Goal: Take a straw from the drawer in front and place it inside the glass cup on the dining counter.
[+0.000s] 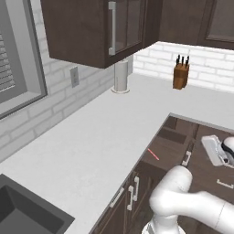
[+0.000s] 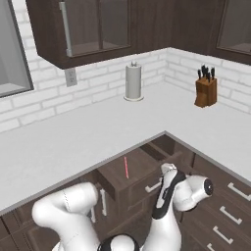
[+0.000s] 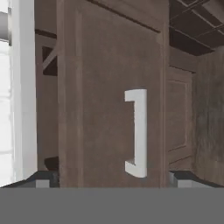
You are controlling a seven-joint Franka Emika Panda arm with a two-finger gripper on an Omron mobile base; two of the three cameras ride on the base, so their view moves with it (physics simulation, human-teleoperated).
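A white robot arm with dark joints folds low in front of dark brown wooden cabinets set under an L-shaped white table (image 1: 91, 137). Its hand (image 3: 112, 178) is turned toward the front of the pulled-out drawer (image 2: 131, 177). In the hand view the two small dark fingertips (image 3: 43, 178) stand wide apart at the bottom, one on each side of the drawer's front panel, with the silver bar handle (image 3: 138, 132) between and just ahead of them. They grip nothing.

The drawer is open, shallow, with a flat matte wood-grain floor and low straight walls. The straw (image 1: 153, 154) lies flat on that floor, a thin red stick, clear of the walls; from the right base view the straw (image 2: 126, 167) lies about midway along the drawer.

The table top is smooth, pale and bare across most of its width, with a crisp straight front edge that turns a sharp inner corner above the drawer. A dark sink (image 1: 27, 212) is set into it at the near left. Toward the back wall of white brick stand a white paper towel roll (image 2: 133, 82) on a round base and a brown wooden knife block (image 2: 206, 91) with dark handles. Dark upper cabinets (image 1: 98, 27) with glass doors and long silver handles hang above, leaving open room over the table.
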